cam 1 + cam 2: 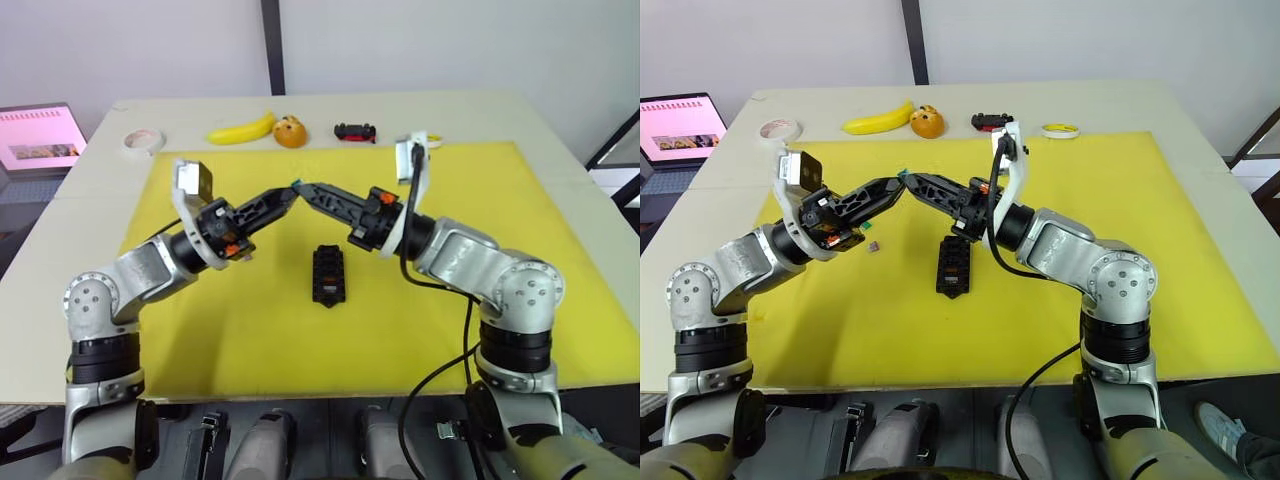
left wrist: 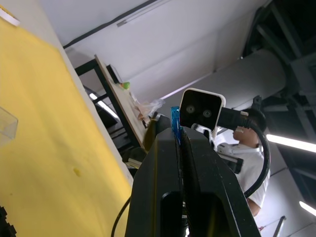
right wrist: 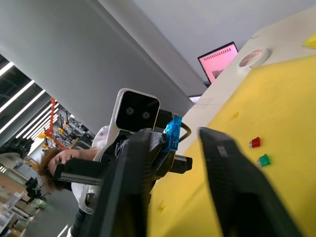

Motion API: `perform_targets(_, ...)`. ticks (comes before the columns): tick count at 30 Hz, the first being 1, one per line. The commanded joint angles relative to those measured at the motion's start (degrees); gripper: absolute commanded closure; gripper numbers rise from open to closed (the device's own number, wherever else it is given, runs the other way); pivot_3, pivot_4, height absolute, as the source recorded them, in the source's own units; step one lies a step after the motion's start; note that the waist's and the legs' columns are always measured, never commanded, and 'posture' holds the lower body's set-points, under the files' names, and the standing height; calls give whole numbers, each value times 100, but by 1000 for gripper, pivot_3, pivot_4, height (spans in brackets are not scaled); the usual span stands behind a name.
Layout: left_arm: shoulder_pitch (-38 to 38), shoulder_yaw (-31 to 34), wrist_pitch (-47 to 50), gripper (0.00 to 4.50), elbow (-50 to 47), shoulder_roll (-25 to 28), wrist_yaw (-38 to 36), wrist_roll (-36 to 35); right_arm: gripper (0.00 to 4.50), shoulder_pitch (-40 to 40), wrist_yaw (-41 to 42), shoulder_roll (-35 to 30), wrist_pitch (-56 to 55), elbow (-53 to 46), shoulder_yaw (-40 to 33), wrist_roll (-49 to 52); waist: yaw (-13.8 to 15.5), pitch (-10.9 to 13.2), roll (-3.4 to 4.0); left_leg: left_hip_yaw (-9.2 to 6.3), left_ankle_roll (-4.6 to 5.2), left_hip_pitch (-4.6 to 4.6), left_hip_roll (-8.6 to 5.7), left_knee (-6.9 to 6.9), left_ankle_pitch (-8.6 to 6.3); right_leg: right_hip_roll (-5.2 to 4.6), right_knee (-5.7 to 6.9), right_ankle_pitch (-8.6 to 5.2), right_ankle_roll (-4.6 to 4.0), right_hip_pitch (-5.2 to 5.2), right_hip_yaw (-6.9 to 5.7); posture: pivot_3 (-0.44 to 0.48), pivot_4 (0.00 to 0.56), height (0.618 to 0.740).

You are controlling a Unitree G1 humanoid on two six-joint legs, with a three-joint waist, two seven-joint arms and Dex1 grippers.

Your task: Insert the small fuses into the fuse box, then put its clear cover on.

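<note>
Passing a blue fuse [image 2: 174,118] above the fuse box [image 1: 328,274] on the yellow table [image 1: 520,250], left fingers [image 2: 163,163] clamp it while right fingers [image 3: 232,168] stand apart; misaligned closing risks dropping it.

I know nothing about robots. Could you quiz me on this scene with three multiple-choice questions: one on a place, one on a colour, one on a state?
1. Where is the fuse box?
A. On the laptop
B. On the yellow mat
C. Beside the banana

2. What colour is the fuse in the left pincer?
A. Red
B. Purple
C. Blue

3. How is the right pincer?
A. Open
B. Shut on the cover
C. Shut on the banana

Answers:
1 B: the fuse box lies on the mat between the arms.
2 C: a blue fuse sticks out of the shut left pincer.
3 A: the right pincer has its fingers apart in the right wrist view.
</note>
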Motion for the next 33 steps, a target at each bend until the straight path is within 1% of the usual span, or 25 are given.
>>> perform_targets(1, -34, -20, -103, 4500, -257, -11, -23, -126, 3081, -104, 33, -80, -102, -113, 11, 184, 1, 0, 0, 0, 0, 0, 0, 0, 0, 0, 0, 0, 0, 0, 0, 0, 150, 740)
perform_targets(8, -67, -58, -106, 4500, -244, -6, -42, -126, 3081, -89, -15, -143, -155, -131, 53, 279, 0, 0, 0, 0, 0, 0, 0, 0, 0, 0, -1, 0, 0, 0, 0, 0, 150, 740)
perform_targets(11, -76, -67, -103, 4500, -220, 10, -54, -126, 3912, -88, -53, -172, -210, -131, 46, 368, 1, 0, 0, 0, 0, 0, 0, 0, 0, 0, -1, 0, 0, 0, 0, 0, 150, 740)
perform_targets(12, -76, -71, -98, 4500, -218, 16, -59, -126, 4320, -85, -64, -189, -229, -133, 45, 402, 4, 0, 0, 0, 0, 0, 0, 0, 0, 0, -1, 0, 0, 0, 0, 0, 150, 740)
perform_targets(13, -76, -75, -98, 4500, -216, 25, -63, -126, 4421, -82, -73, -209, -245, -135, 50, 429, 3, 0, 0, 0, 0, 0, 0, 0, 0, 0, -2, 0, 0, 1, 0, 0, 150, 740)
perform_targets(22, -97, -111, -100, 4500, -176, 39, -80, -126, 4421, -82, -89, -340, -289, -165, 121, 562, 4, 0, 0, 0, 1, 0, 1, -1, 0, 1, -3, 0, 0, 2, 0, 0, 150, 740)
perform_targets(26, -95, -199, -61, 4500, -125, 161, -68, -126, 4421, -94, -104, -375, -304, -161, 140, 612, 1, 0, 0, 0, 1, 0, 1, -1, 0, 1, -4, 0, 0, 2, 0, 0, 150, 740)
perform_targets(29, -35, -190, 58, 3506, -125, 500, -334, -126, 4500, -113, -119, -439, -294, -156, 136, 789, -3, 0, 0, 0, 1, 0, 1, -1, -1, 1, -4, 0, 0, 2, 0, 0, 150, 740)
perform_targets(31, 12, -133, 197, 2555, -192, 855, -668, 78, 4500, -120, -97, -529, -259, -160, 135, 950, -10, 1, 1, 0, 1, 0, 2, -3, -1, 2, -4, 0, 0, 2, 0, 0, 150, 740)
perform_targets(32, 55, -75, 369, 2081, -247, 1152, -1012, 322, 4500, -128, -21, -633, -203, -171, 133, 1014, -13, 1, 1, 0, 2, 0, 2, -4, -1, 3, -4, 0, 0, 1, 0, 0, 150, 740)
perform_targets(33, 141, -9, 620, 1510, -373, 1521, -1470, 602, 4500, -148, 89, -782, -122, -193, 130, 1047, -18, 2, 2, 0, 2, 0, 2, -6, -1, 4, -5, -1, -1, 1, -1, 0, 150, 740)
